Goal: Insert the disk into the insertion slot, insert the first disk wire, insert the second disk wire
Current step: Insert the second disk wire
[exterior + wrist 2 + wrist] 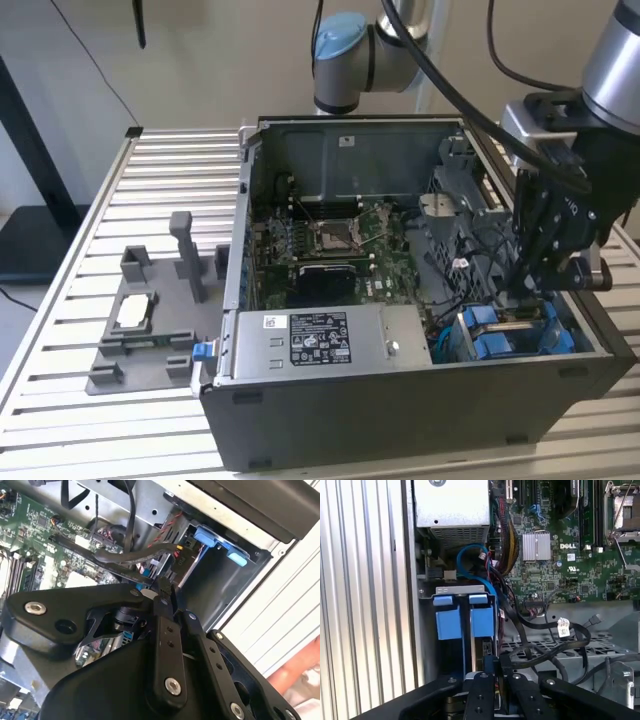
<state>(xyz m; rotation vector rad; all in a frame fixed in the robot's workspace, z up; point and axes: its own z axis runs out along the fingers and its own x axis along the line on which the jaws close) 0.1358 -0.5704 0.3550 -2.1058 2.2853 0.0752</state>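
I am reaching my gripper (540,285) down into the case (400,420) at the exterior view's right, fingers pinched narrow just above the blue-framed disk (512,335) sitting in the insertion slot (427,592).

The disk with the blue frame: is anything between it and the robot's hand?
Nothing visible. The hand hangs right at the disk, which sits in the slot. Black cables loop close beside the hand, not between them.
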